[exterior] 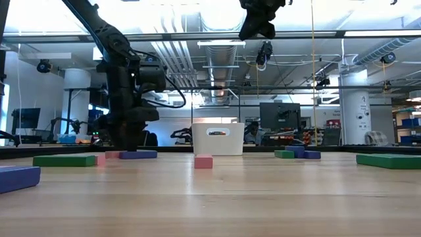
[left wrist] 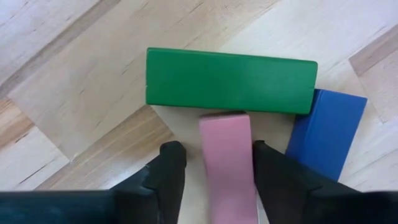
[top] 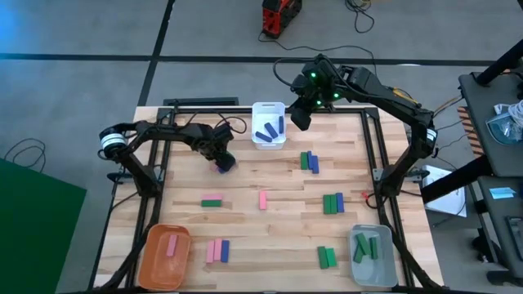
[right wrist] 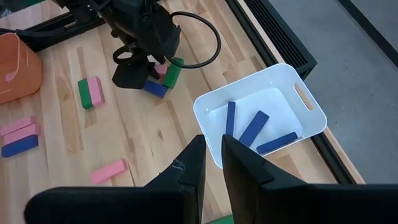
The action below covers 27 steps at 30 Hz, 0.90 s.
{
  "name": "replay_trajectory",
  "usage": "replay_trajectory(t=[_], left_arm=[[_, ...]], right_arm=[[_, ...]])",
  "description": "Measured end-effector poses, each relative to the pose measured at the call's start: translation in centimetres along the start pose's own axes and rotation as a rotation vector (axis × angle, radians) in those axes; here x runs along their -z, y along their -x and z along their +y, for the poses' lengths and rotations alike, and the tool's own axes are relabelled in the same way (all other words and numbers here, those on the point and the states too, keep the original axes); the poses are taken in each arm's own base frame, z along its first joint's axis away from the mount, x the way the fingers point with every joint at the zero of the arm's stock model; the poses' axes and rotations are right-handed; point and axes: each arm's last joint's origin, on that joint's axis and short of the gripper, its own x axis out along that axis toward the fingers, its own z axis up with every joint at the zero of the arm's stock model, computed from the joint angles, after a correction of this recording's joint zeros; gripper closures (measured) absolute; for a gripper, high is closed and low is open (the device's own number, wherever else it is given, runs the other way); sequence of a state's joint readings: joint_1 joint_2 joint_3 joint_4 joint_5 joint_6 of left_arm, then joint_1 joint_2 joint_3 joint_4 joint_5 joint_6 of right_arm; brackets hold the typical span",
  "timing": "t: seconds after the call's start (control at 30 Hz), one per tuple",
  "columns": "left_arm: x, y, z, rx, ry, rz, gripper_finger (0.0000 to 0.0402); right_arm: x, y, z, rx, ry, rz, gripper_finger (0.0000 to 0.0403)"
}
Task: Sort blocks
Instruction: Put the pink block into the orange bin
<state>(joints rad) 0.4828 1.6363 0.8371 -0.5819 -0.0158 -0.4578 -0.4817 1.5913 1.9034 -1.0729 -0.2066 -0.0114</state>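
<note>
While a pink block (left wrist: 227, 163) lies on the table (top: 245, 237) between the fingers of the left claw (left wrist: 214, 171), it butts against a green block (left wrist: 229, 81), with a blue block (left wrist: 326, 134) just beside. Fingers stand narrowly apart at either side of the pink block; contact cannot be confirmed. Left arm reaches down steeply near the white bin (top: 268, 110). Right claw (top: 299, 117) hangs raised beside that bin, fingers nearly together, holding nothing.
</note>
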Motion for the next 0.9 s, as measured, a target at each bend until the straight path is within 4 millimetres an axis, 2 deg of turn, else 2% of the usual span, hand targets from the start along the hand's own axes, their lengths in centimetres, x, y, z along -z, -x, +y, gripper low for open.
replay_trajectory(t=[0.43, 0.53, 0.73, 0.9], left_arm=[[0.0, 0.1, 0.1, -0.015, -0.004, -0.007, 0.0328], [0.1, 0.4, 0.1, -0.020, -0.020, -0.003, 0.0329], [-0.1, 2.7, 0.0, -0.019, -0.034, 0.001, 0.0329], [0.4, 6.4, -0.6, 0.036, -0.051, 0.039, 0.0329]], right_arm=[[0.0, 0.0, 0.0, 0.000, 0.006, 0.000, 0.0360], [0.0, 0.0, 0.0, 0.000, 0.008, 0.000, 0.0360], [0.0, 0.0, 0.0, 0.000, 0.013, 0.000, 0.0360], [0.0, 0.0, 0.0, 0.001, 0.015, -0.001, 0.0360]])
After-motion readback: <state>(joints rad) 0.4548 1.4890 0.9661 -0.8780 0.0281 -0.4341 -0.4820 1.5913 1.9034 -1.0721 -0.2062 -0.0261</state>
